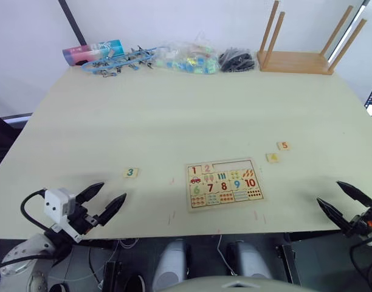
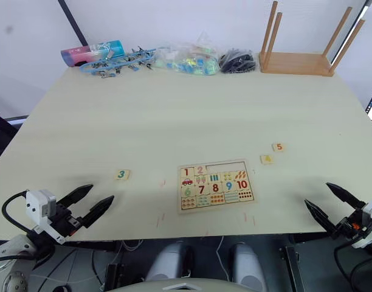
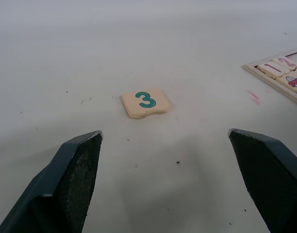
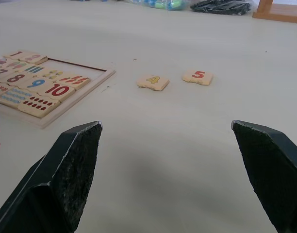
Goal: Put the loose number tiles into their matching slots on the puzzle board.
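Pale puzzle board (image 1: 224, 184), tiles 1–2 seated — both grippers (image 1: 104, 201) (image 1: 344, 202) wide open, empty.

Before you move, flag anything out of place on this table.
Three number tiles lie off the puzzle board: the 3 tile to its left, the 4 tile and 5 tile to its right, leaving three top-row slots empty. A wooden stool sits upturned at the far right edge.

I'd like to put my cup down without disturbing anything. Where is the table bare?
The wide middle, between the puzzle board and the clutter along the far edge, is bare. The far edge is crowded: a tube, bags and an upturned stool. Avoid the 3 tile, 4 tile and 5 tile beside the board.
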